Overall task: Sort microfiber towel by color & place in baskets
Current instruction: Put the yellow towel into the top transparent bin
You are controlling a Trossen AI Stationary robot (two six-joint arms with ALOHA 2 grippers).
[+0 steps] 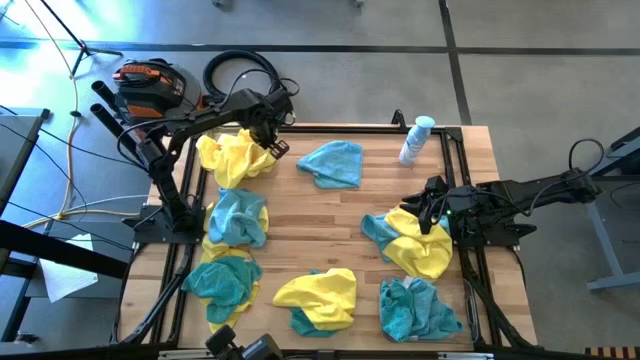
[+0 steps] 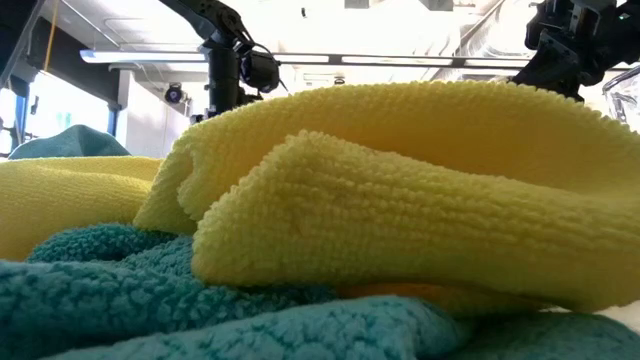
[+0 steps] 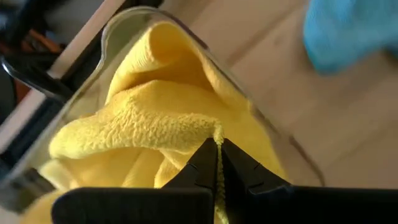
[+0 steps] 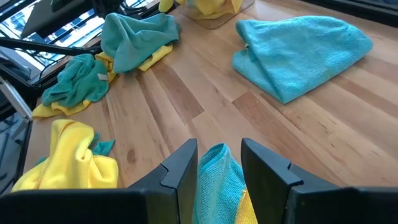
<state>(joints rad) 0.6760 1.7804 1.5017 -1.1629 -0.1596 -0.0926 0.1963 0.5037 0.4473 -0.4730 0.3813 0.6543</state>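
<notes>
yellow towel (image 1: 238,157): crumpled, heaped in clear basket (image 3: 124,25) at far-left counter corner, one edge pinched by left hand (image 3: 217,163) | teal towel (image 1: 332,163): folded, flat, far centre | yellow-teal heaps (image 1: 318,298): near edge and left side | teal towel (image 4: 217,180): in heap below right hand (image 4: 219,167)

Left gripper (image 1: 272,146) jaws pinched closed, right gripper (image 1: 428,215) jaws spread apart

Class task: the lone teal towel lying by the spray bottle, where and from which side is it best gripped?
Probably from above, pinching the raised fold along the teal towel's bottle-side half: it lies crumpled flat on bare wood, clear of other cloths.
</notes>
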